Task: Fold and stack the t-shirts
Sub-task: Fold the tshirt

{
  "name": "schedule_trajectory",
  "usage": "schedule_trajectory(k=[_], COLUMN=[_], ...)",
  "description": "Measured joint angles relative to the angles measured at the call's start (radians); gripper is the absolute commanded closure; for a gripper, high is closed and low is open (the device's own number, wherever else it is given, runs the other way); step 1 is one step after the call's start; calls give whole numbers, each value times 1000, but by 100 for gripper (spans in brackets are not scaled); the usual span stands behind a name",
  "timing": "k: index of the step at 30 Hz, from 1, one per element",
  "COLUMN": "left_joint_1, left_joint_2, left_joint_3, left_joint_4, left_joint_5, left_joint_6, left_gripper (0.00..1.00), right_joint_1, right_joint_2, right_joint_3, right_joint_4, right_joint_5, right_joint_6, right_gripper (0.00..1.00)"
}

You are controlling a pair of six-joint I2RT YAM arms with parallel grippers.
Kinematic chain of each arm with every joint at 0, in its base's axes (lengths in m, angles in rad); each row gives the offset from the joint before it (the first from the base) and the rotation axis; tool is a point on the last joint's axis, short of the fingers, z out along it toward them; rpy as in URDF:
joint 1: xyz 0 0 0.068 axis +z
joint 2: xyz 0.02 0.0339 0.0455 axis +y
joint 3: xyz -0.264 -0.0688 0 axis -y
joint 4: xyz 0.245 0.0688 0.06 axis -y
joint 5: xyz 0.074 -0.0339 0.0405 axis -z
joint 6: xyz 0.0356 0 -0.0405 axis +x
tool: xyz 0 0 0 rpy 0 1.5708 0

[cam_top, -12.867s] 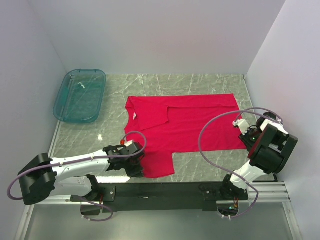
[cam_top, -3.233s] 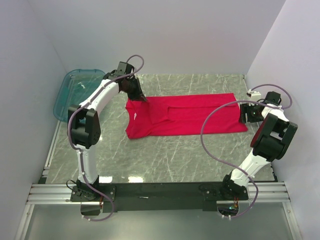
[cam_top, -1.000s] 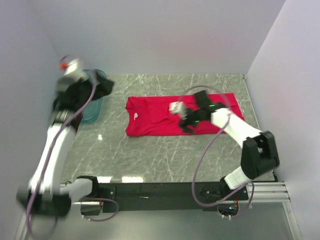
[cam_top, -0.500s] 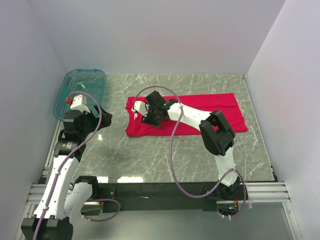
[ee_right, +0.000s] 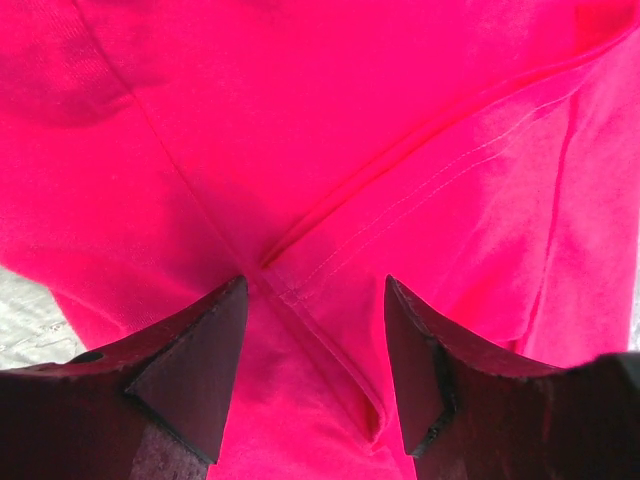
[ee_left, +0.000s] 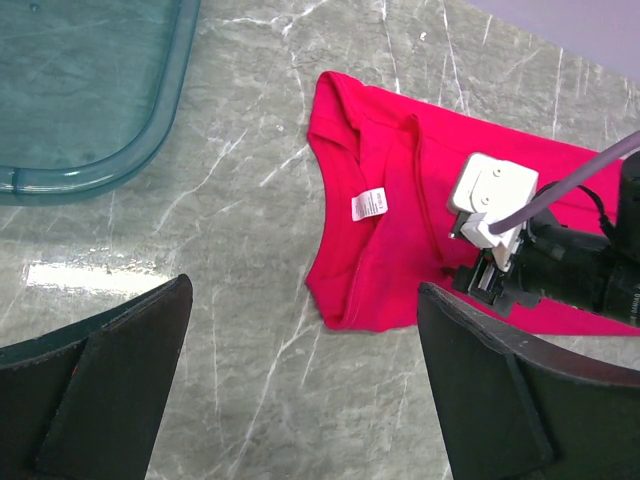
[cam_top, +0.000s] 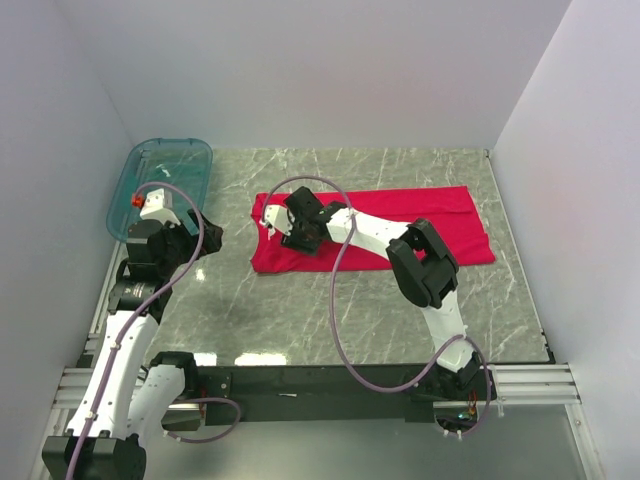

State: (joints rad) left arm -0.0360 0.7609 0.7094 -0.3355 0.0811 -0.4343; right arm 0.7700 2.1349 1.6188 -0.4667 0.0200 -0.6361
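Observation:
The crimson t-shirt [cam_top: 420,225] lies folded into a long band across the far middle of the marble table. Its neck end with the white label [ee_left: 368,205] points left. My right gripper [cam_top: 298,235] reaches over to that left end and hangs just above the cloth. In the right wrist view its open jaws [ee_right: 315,370] straddle a stitched seam and a fold edge of the t-shirt [ee_right: 330,120], with nothing pinched. My left gripper [cam_top: 205,240] hovers wide open over bare table left of the t-shirt [ee_left: 380,260], its dark fingers [ee_left: 100,390] far apart.
A translucent teal tub [cam_top: 160,190] stands at the far left corner, also in the left wrist view [ee_left: 80,90]. White walls close in the left, back and right sides. Bare marble [cam_top: 330,310] stretches in front of the shirt.
My right arm has swept left along the shirt to its neck end and its jaws have opened wider. The left arm has risen from the near left end of the shirt and settled beside the tub.

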Motion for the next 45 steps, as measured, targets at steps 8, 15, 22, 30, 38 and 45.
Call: schedule_trajectory(k=[8, 15, 22, 30, 38, 45], left_joint_1=[0, 0, 0, 0, 0, 0], left_joint_2=[-7, -7, -7, -6, -6, -6], left_joint_3=[0, 0, 0, 0, 0, 0], left_joint_4=[0, 0, 0, 0, 0, 0], left_joint_5=[0, 0, 0, 0, 0, 4], left_joint_6=[0, 0, 0, 0, 0, 0], left_gripper=[1, 1, 1, 0, 1, 0], right_joint_1=[-1, -10, -29, -51, -195, -316], right_joint_2=[14, 14, 14, 14, 10, -55], right_joint_3=[4, 4, 6, 20, 65, 5], right_joint_4=[2, 3, 6, 11, 80, 158], right_joint_5=[10, 21, 31, 38, 183, 283], right_joint_6=[12, 18, 32, 52, 111, 153], right_gripper=[48, 61, 84, 98, 32, 13])
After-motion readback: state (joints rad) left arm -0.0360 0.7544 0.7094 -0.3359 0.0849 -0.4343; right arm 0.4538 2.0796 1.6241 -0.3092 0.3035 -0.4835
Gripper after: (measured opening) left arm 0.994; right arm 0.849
